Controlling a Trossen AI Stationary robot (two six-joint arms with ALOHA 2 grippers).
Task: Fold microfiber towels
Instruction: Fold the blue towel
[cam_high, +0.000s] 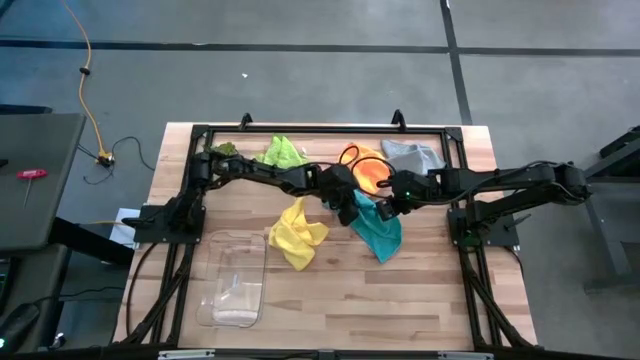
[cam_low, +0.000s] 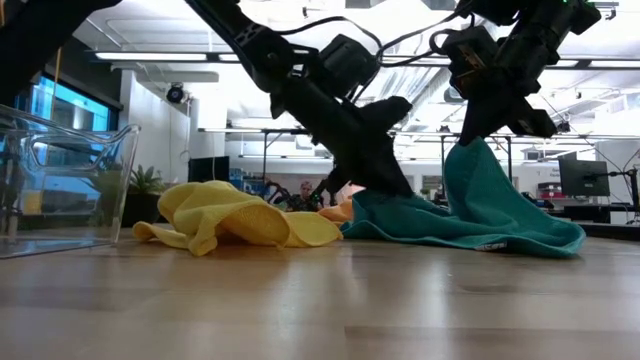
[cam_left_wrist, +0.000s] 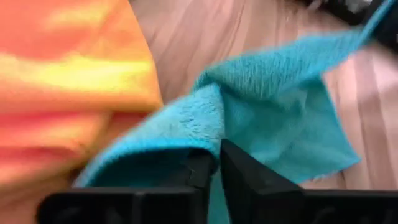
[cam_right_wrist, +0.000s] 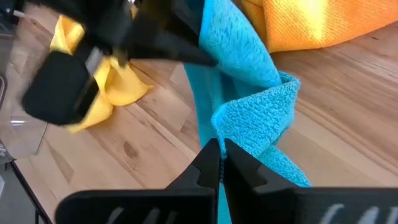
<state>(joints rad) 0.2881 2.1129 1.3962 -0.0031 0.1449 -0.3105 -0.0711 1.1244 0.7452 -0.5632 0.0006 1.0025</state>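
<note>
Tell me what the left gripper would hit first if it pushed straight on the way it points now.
Most likely the tabletop. The left gripper is closing on the teal towel; past that cloth the wrist view shows bare wood, with the orange towel off to one side. Depth is hard to judge.

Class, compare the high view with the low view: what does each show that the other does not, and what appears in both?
Only the high view shows the lime green towel, the grey towel and the table's far edge, with both arms reaching in from the sides.

Only the low view shows the room behind the table, and the teal towel lifted into a peak by the right tool.

Both show the yellow towel, the teal towel, the clear bin and the left tool down at the teal towel.
</note>
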